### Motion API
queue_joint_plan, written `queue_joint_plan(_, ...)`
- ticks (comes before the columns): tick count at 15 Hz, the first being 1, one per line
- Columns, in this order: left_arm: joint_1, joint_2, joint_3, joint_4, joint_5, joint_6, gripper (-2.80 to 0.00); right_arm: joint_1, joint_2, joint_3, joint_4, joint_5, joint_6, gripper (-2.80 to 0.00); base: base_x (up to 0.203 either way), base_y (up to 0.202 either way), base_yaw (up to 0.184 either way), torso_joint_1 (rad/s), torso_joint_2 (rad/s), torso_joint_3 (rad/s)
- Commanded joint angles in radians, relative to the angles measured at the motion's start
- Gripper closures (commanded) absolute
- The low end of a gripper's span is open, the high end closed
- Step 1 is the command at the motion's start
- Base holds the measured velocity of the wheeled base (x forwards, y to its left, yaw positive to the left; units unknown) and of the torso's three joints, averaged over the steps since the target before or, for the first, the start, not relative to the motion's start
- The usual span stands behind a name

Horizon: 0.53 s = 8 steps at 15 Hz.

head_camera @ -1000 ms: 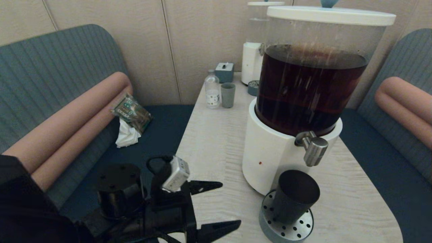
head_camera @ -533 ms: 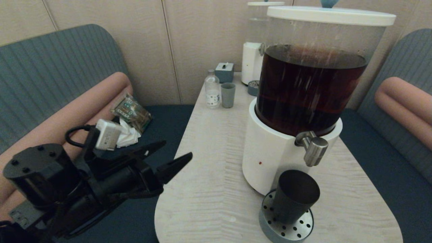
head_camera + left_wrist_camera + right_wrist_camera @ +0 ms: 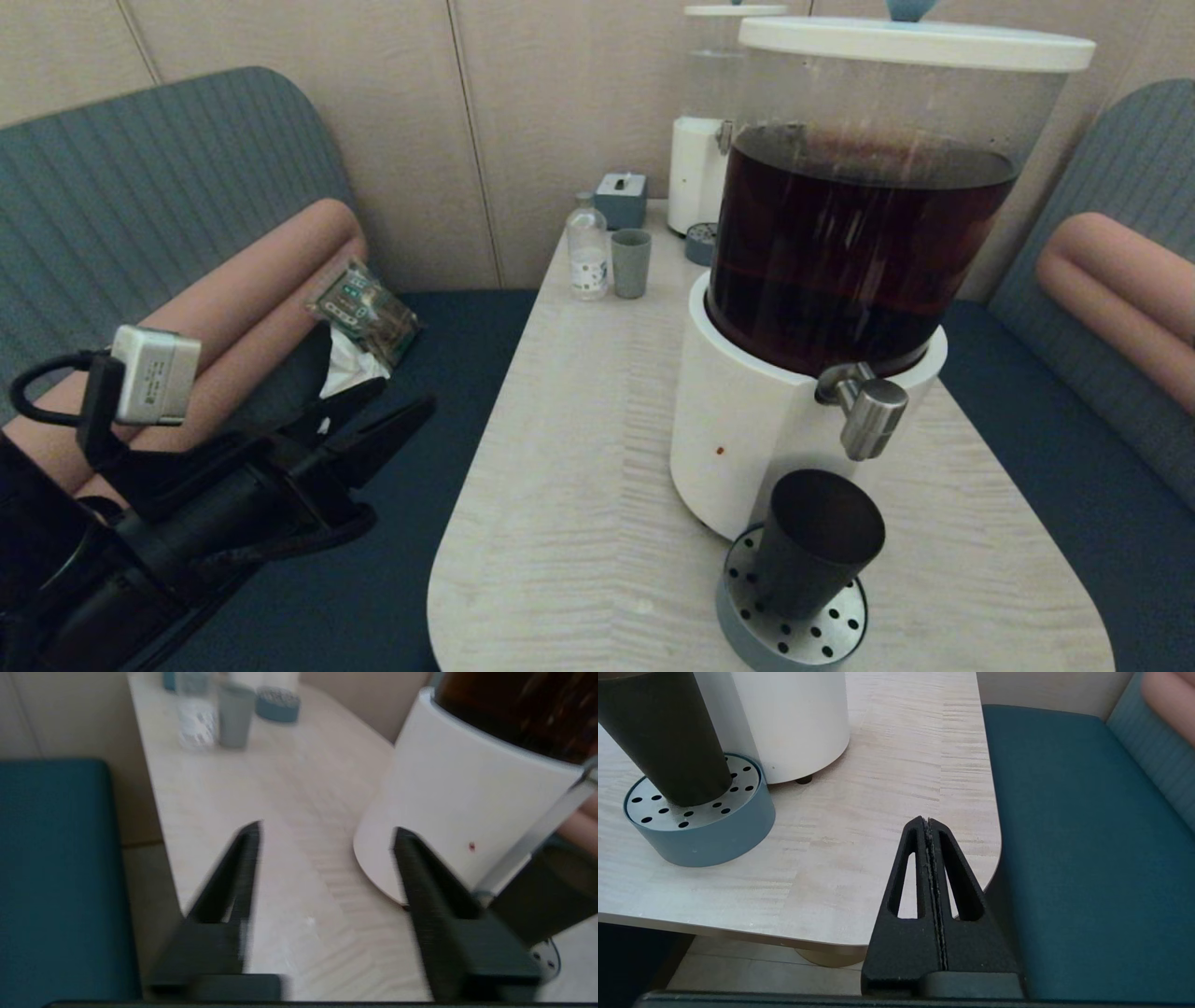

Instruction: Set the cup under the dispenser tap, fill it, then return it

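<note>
Left hand (image 3: pixel 387 411) withdrawn left off counter (image 3: pixel 579 523), open, empty; cup (image 3: pixel 817 541) left under tap (image 3: pixel 868 411), filling next.

The dark tapered cup (image 3: pixel 819 543) stands upright on a round perforated drip tray. It sits right beneath the brushed-steel dispenser tap (image 3: pixel 868 411), which juts from the white base.

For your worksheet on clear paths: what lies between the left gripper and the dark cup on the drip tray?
In the head view, a bit of bench seat, the table edge and then bare table separate the open left gripper from the cup. The white dispenser base stands just behind that stretch.
</note>
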<state>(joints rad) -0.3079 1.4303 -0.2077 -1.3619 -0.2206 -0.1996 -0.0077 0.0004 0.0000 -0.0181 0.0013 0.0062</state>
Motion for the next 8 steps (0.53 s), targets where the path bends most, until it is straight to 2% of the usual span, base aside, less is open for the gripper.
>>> queue_joint_plan(1, 0.019, -0.055, 0.004, -0.007, -0.002, -0.004, 0.0, 0.0, -0.002, 0.006, 0.0, 0.0, 0.0, 0.0, 0.0, 0.0, 0.0, 0.0, 0.0, 0.0)
queue_joint_plan(5, 0.087, -0.217, 0.006, 0.037, -0.003, 0.0, 0.0, 0.0, -0.002, 0.006, 0.0, 0.0, 0.0, 0.0, 0.0, 0.0, 0.0, 0.0, 0.0, 0.0)
queue_joint_plan(8, 0.173, -0.375, 0.025, 0.065, -0.007, -0.001, 0.0, 0.0, -0.003, 0.006, 0.0, 0.0, 0.0, 0.0, 0.0, 0.0, 0.0, 0.0, 0.0, 0.0)
